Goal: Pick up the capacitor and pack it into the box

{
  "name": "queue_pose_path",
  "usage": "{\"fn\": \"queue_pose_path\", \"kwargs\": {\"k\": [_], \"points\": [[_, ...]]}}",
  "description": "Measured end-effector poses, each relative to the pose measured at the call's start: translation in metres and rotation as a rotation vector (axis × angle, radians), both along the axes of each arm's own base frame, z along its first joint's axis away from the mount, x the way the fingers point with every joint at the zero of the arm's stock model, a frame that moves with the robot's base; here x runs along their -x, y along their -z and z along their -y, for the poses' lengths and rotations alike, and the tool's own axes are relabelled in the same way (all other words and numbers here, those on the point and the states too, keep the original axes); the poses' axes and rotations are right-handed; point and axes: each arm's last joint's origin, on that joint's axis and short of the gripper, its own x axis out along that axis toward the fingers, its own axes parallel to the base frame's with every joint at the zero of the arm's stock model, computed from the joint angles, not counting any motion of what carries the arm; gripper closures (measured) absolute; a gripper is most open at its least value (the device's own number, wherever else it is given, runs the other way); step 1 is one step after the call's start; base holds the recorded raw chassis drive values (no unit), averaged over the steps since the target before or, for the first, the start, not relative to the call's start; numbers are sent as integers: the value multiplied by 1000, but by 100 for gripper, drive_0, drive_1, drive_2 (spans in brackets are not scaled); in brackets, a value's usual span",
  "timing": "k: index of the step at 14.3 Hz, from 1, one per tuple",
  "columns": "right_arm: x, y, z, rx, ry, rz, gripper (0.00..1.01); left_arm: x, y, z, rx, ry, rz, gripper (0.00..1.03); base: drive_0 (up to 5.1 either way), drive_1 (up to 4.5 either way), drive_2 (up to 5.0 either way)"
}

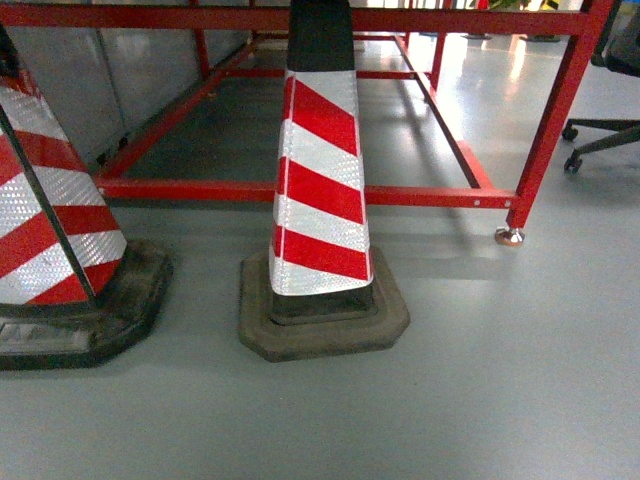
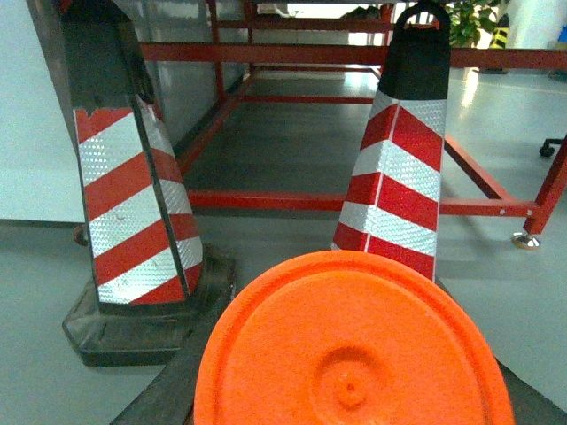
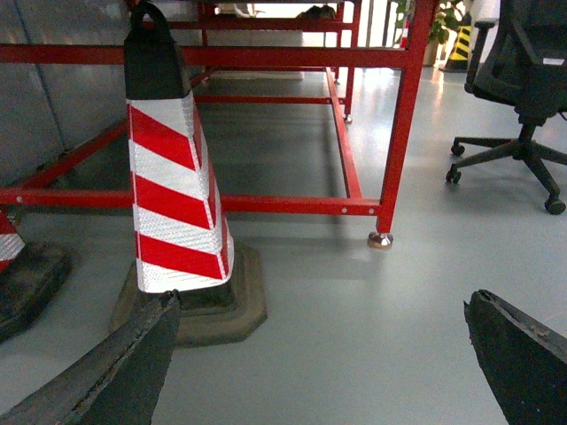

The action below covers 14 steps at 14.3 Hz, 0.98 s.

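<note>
An orange round piece (image 2: pixel 354 345) with a raised edge ring and a dimple at its centre fills the bottom of the left wrist view. It sits between the dark fingers (image 2: pixel 168 394) of my left gripper (image 2: pixel 350 390), which is shut on it. I cannot tell whether this piece is the capacitor. My right gripper (image 3: pixel 323 363) is open over bare grey floor, its two dark fingers (image 3: pixel 124 372) far apart with nothing between them. The box is out of view. Neither gripper shows in the head view.
Two red-and-white striped traffic cones (image 1: pixel 320 190) (image 1: pixel 45 230) on dark rubber bases stand close in front. Behind them is a red steel frame (image 1: pixel 300 190) with a foot (image 1: pixel 509 236). An office chair (image 3: pixel 523 97) stands at the right.
</note>
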Motion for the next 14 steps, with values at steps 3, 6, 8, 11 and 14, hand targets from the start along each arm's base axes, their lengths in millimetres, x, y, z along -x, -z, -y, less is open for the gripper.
{"fn": "queue_pose_path", "kwargs": {"k": [3, 6, 8, 11, 14], "points": [[0, 0, 0, 0, 1, 1, 3, 0, 0, 0, 1, 2, 1, 60, 0, 0, 0], [0, 0, 0, 2, -1, 0, 3, 0, 0, 0, 2, -3, 0, 60, 0, 0, 0], [0, 0, 0, 0, 2, 1, 3, 0, 0, 0, 2, 0, 0, 60, 0, 0, 0], [0, 0, 0, -2, 2, 1, 3, 0, 0, 0, 2, 0, 0, 60, 0, 0, 0], [0, 0, 0, -1, 1, 0, 3, 0, 0, 0, 2, 0, 0, 60, 0, 0, 0]]}}
